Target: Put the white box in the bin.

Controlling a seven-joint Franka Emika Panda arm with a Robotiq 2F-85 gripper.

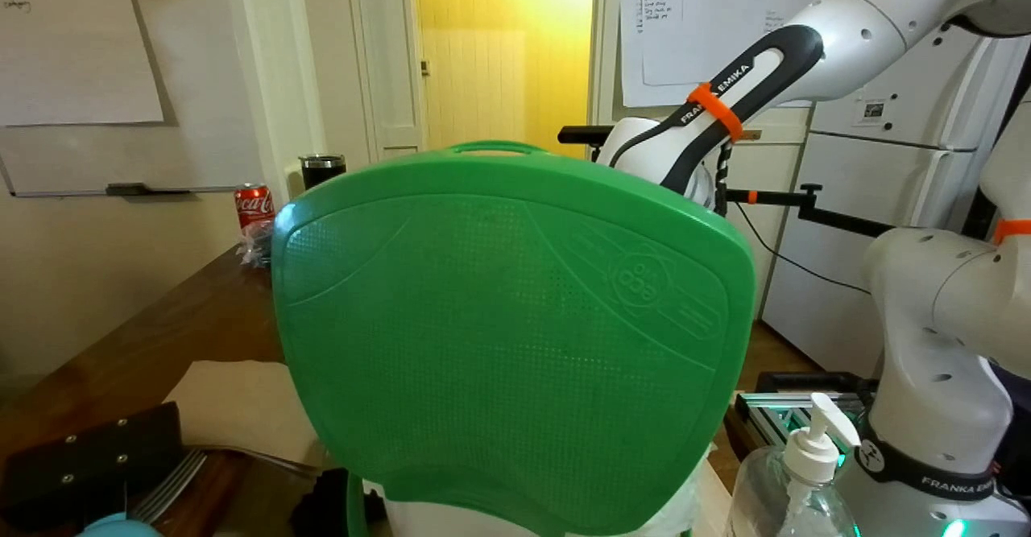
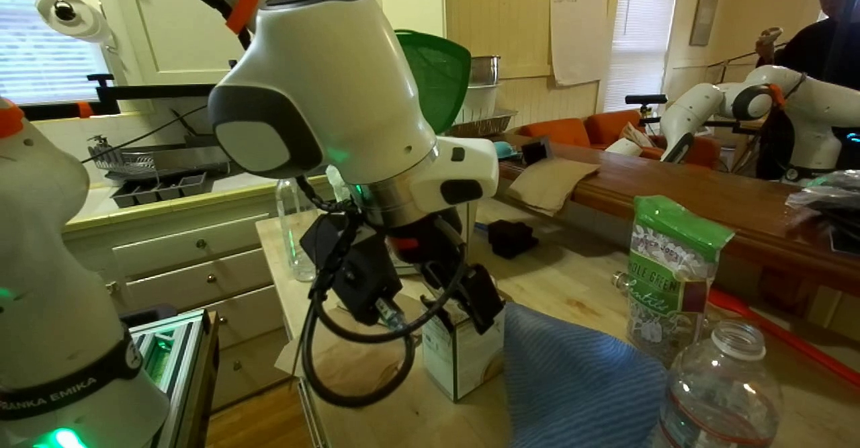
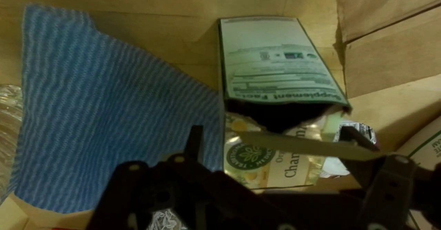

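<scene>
The white box (image 2: pixel 463 350) is an open tea carton with green edges, standing on the wooden table. In the wrist view the box (image 3: pixel 275 61) has a torn, dark opening and a yellow chamomile face. My gripper (image 2: pixel 462 308) is at the box's top. In the wrist view my gripper (image 3: pixel 274 133) is open, one finger on each side of the box, with a gap at the left finger. A pale strip crosses the box near the right finger. The bin's raised green lid (image 1: pixel 515 336) shows above its white body (image 1: pixel 451 519); the lid (image 2: pixel 440 78) also shows behind the arm.
A blue cloth (image 2: pixel 578 374) lies against the box. A green lentil bag (image 2: pixel 672 280) and a clear bottle (image 2: pixel 725 394) stand beyond it. A soap bottle (image 1: pixel 793 489) stands near the bin. A black item (image 2: pixel 510 237) and brown paper (image 2: pixel 551 183) lie farther back.
</scene>
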